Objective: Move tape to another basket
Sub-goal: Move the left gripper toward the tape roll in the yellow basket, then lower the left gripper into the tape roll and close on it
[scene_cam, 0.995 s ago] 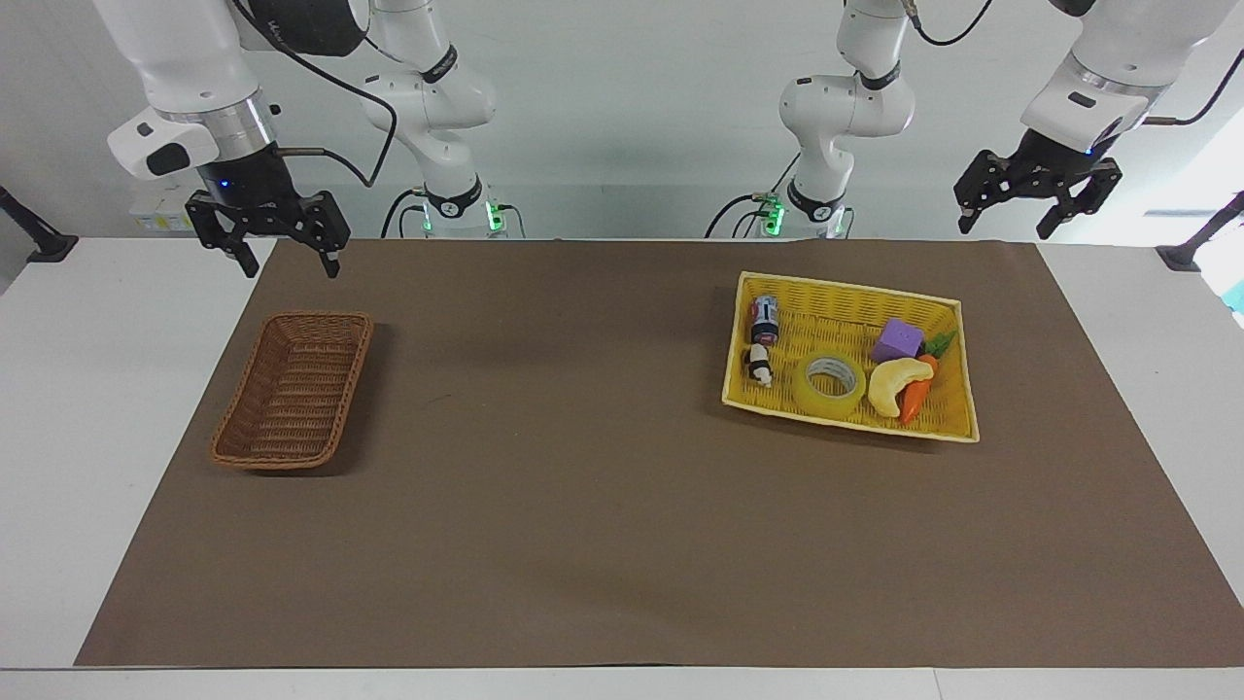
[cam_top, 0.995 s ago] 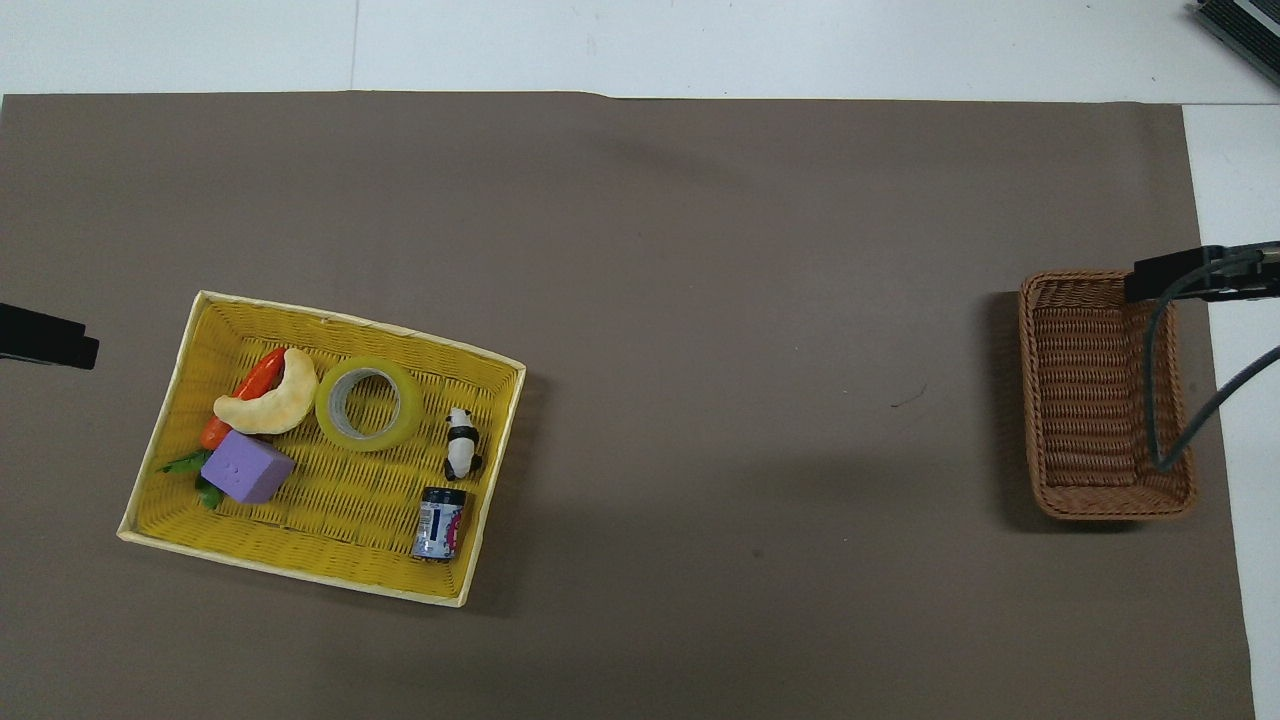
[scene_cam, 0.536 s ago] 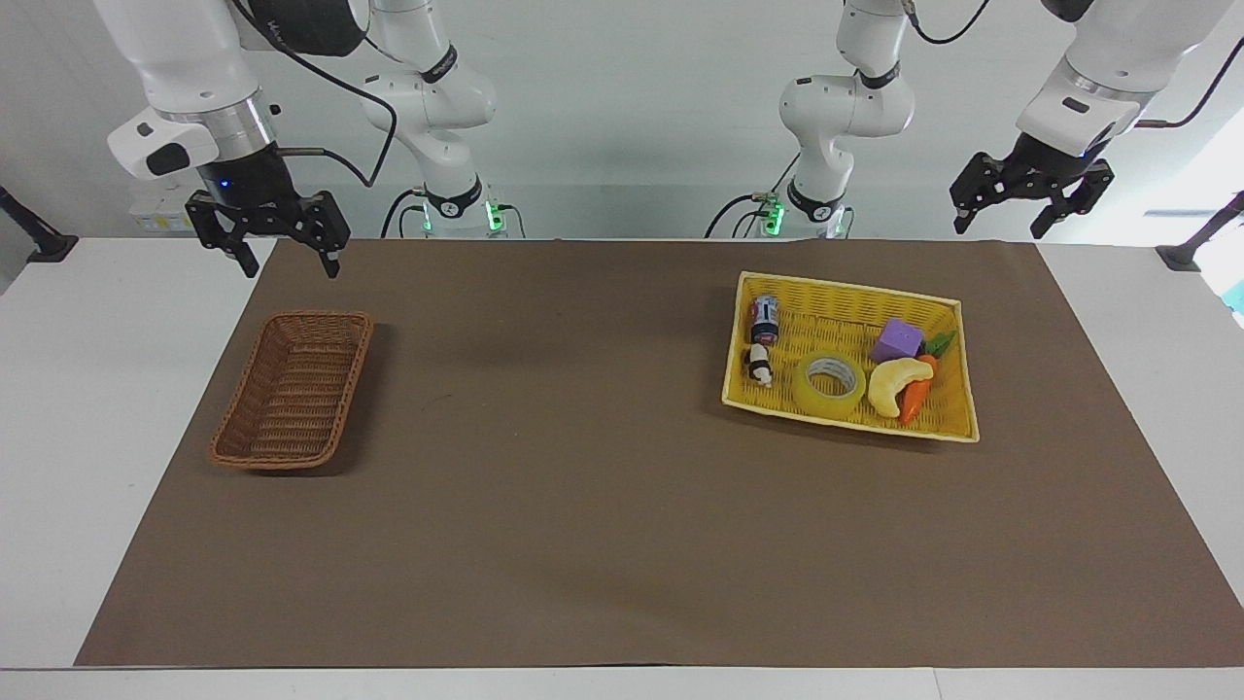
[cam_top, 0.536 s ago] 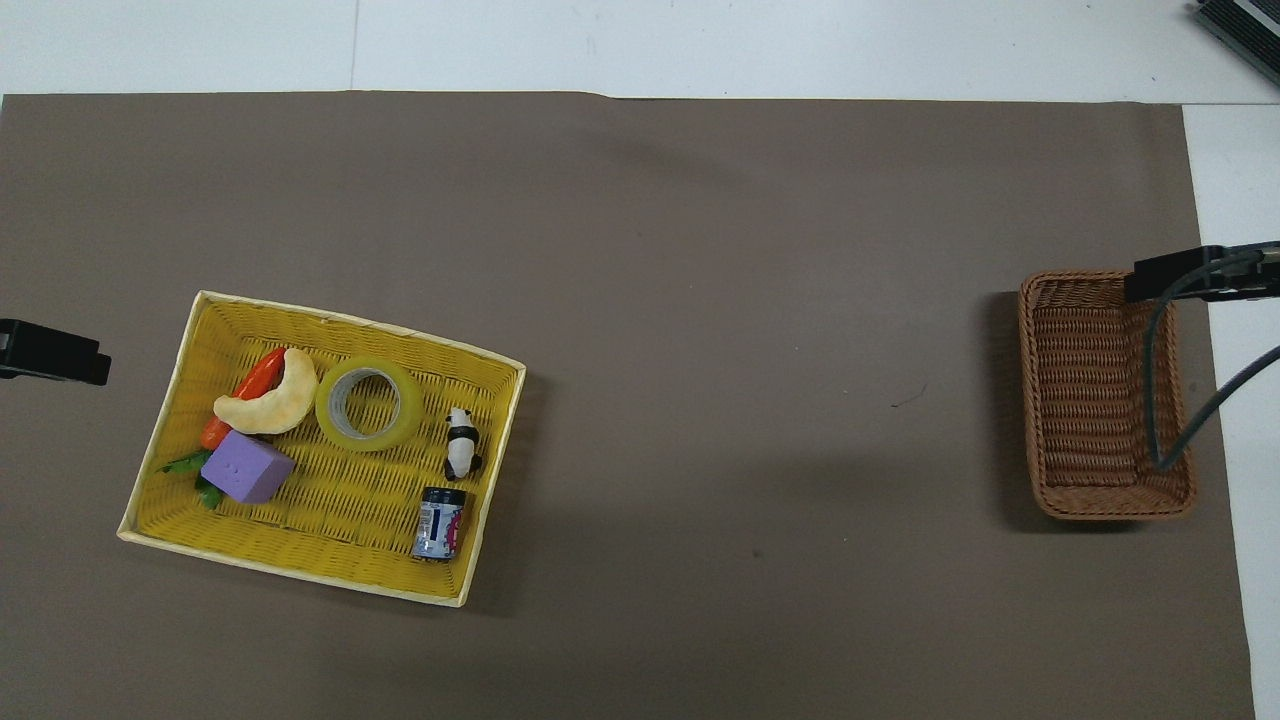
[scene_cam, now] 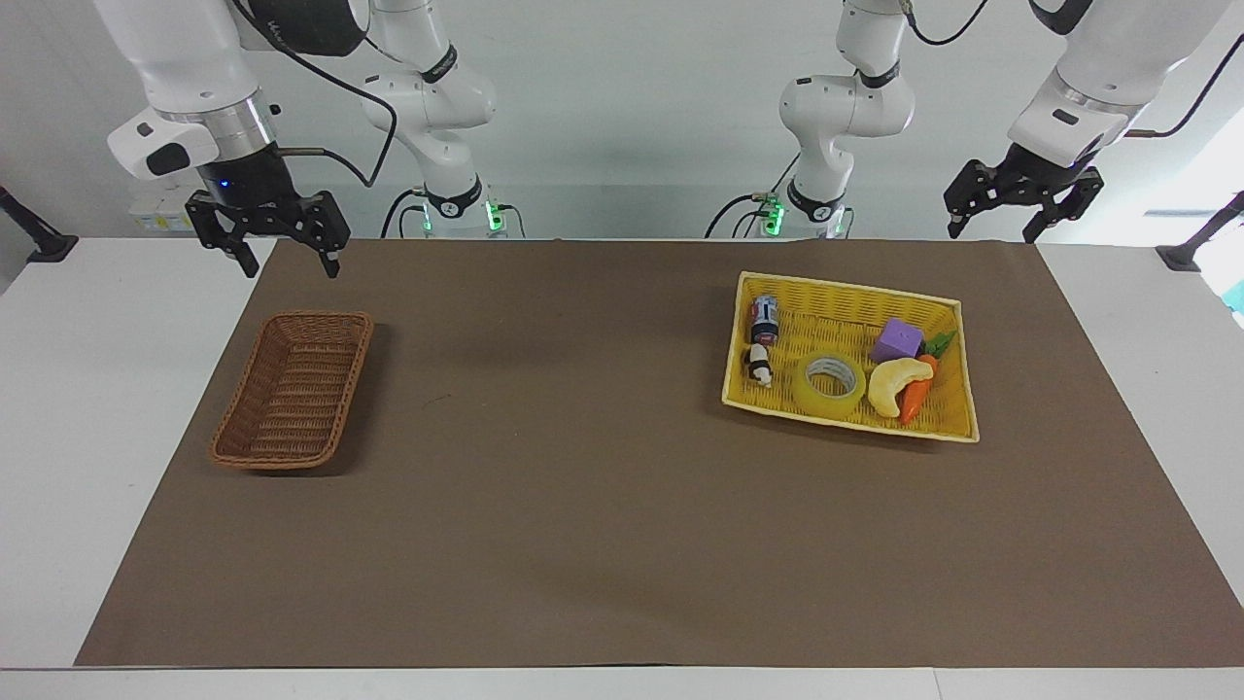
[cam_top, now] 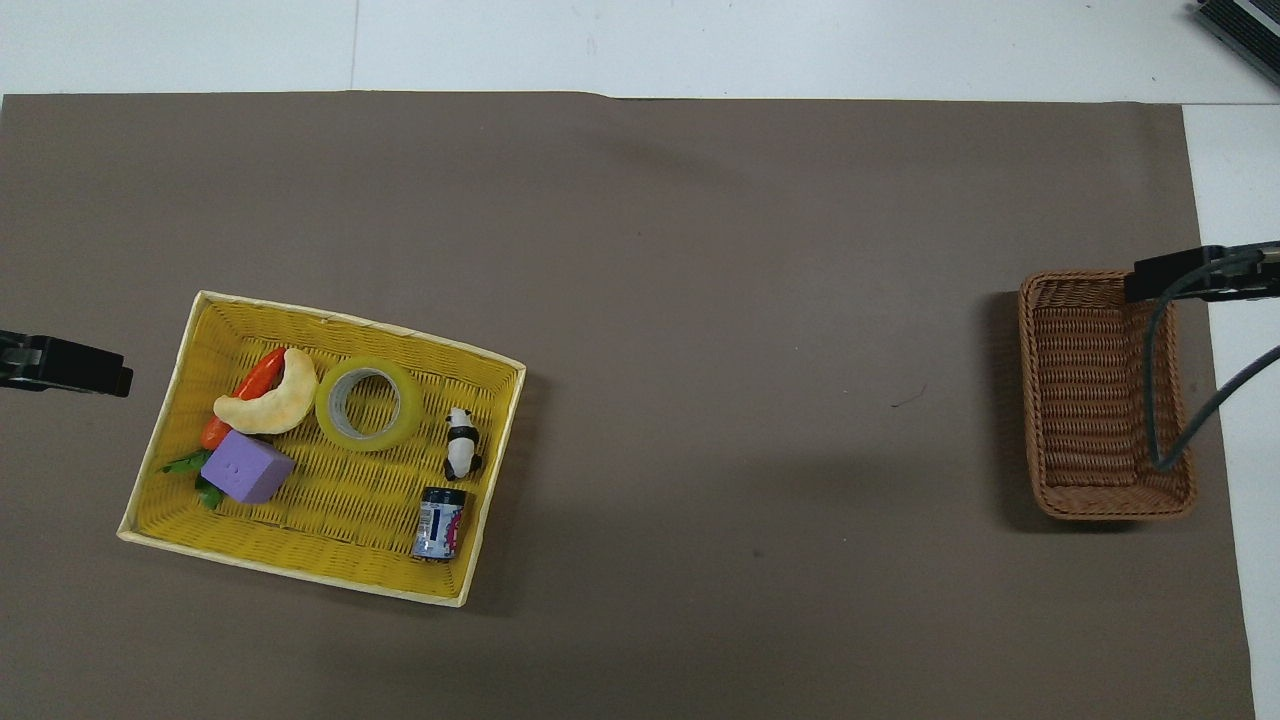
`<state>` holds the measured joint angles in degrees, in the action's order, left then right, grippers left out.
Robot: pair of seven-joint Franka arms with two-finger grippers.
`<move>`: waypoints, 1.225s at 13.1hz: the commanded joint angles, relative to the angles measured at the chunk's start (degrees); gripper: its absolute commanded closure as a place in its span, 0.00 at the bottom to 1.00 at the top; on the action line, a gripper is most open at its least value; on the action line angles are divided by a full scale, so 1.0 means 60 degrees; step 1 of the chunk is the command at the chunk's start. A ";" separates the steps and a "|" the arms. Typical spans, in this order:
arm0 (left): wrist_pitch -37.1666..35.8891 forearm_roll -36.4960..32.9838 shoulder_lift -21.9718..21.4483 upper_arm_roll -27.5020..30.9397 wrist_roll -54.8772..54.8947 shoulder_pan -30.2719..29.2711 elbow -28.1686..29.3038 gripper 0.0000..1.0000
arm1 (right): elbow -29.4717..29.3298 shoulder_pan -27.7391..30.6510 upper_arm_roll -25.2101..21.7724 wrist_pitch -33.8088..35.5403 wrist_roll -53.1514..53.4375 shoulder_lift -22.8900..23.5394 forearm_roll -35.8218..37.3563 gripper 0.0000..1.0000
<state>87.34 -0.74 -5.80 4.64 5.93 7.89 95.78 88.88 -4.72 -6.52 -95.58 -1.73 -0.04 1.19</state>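
Nothing moved yet: the translucent yellowish tape roll [scene_cam: 830, 385] lies in the bright yellow woven basket [scene_cam: 846, 292], the brown wicker basket [scene_cam: 293, 401] sits empty, and the left gripper [scene_cam: 1015, 207] and right gripper [scene_cam: 270, 236] hang open, holding nothing.

Translucent yellowish tape [scene_cam: 830, 385] with a white core. Brown woven basket [scene_cam: 293, 402]. Bright yellow woven tray [scene_cam: 948, 420]. Purple cube [scene_cam: 897, 340], orange carrot [scene_cam: 915, 394], pale yellow banana [scene_cam: 892, 381], black-and-white panda [scene_cam: 757, 365]. Brown mat [scene_cam: 583, 486] on the white surface [scene_cam: 87, 389].
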 commanded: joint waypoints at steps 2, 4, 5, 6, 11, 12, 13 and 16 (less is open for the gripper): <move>0.0984 -0.0053 -0.0352 0.0077 -0.0095 0.0194 0.1305 0.00 | 0.0054 0.0112 0.0091 0.0095 0.0055 -0.0066 0.0051 0.00; 0.1365 -0.0053 -0.0469 0.0077 -0.0095 0.0238 0.1744 0.00 | 0.0054 0.0112 0.0076 0.0095 0.0055 -0.0066 0.0051 0.00; 0.1512 -0.0009 -0.0484 0.0048 -0.0095 0.0252 0.1891 0.00 | 0.0054 0.0112 0.0091 0.0095 0.0055 -0.0066 0.0051 0.00; 0.1775 0.0267 -0.0513 0.0077 -0.0081 0.0238 0.2052 0.00 | 0.0054 0.0112 0.0091 0.0095 0.0055 -0.0066 0.0051 0.00; 0.2786 0.0445 -0.0441 0.0048 -0.0095 0.0296 0.2755 0.00 | 0.0054 0.0112 0.0076 0.0095 0.0055 -0.0066 0.0051 0.00; 0.3121 0.0445 -0.0411 0.0048 -0.0095 0.0296 0.3047 0.00 | 0.0054 0.0112 0.0076 0.0095 0.0055 -0.0066 0.0051 0.00; 0.3458 0.0445 -0.0396 0.0048 -0.0110 0.0296 0.3355 0.00 | 0.0054 0.0112 0.0076 0.0110 0.0055 -0.0066 0.0051 0.00; 0.4105 0.0722 -0.0002 0.0048 -0.0488 0.0296 0.3768 0.00 | 0.0054 0.0112 0.0077 0.0096 0.0055 -0.0066 0.0051 0.00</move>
<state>108.85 2.00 -6.18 4.39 5.32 8.76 116.07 88.88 -4.71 -6.52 -95.58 -1.73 -0.04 1.19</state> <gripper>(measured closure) 0.000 0.000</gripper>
